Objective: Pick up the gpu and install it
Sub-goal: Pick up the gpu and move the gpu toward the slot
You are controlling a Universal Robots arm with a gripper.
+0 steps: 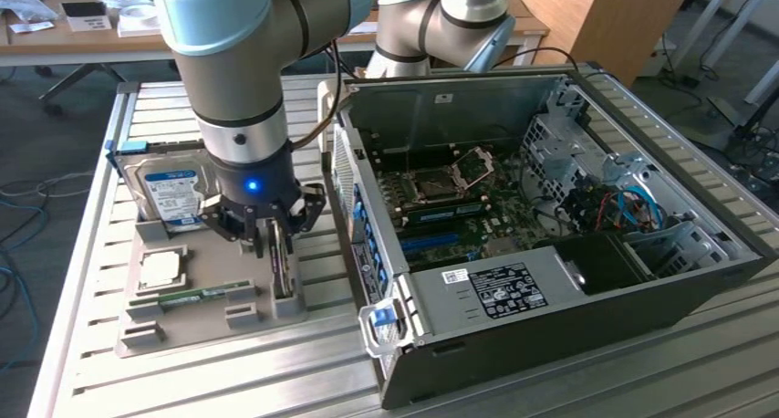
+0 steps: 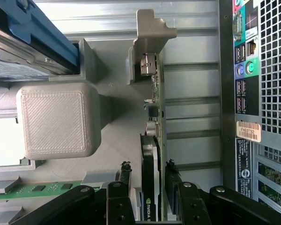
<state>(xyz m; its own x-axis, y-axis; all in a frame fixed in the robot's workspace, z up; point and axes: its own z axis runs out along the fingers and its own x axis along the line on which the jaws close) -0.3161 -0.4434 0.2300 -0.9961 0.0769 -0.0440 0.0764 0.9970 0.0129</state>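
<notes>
Exterior view: the gripper [image 1: 270, 245] hangs released over the grey holder [image 1: 182, 331] on the desk [image 1: 681, 381]. Its jaws straddle the gpu [image 1: 284, 274], which stands on edge, its top partly hidden.

Wrist view: the gpu [image 2: 155, 112] runs between the spread fingers [image 2: 125, 171]. Whether they touch it is hard to tell, and its near end is cut off.

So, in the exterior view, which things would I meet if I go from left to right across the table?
Blue-labelled silver hard drive → thin flat dark gpu card standing on edge → big open black computer case.
</notes>
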